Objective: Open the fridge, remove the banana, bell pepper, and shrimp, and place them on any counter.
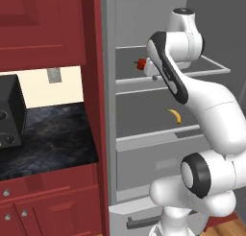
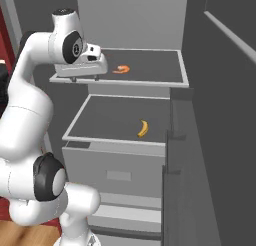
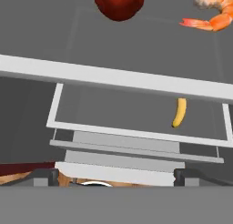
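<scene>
Open empty hand (image 3: 116, 176) hovers over fridge (image 1: 111, 110) shelves, seemingly near bell pepper (image 3: 119, 3).

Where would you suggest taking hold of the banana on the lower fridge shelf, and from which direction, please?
Probably across the middle of the banana, fingers closing over its narrow width. It lies flat and alone on the lower shelf, so its sides are free. The upper shelf overhangs, so coming in from the open front, angled downward, looks safer than straight from above. The open tool hangs at the upper shelf's edge.
</scene>
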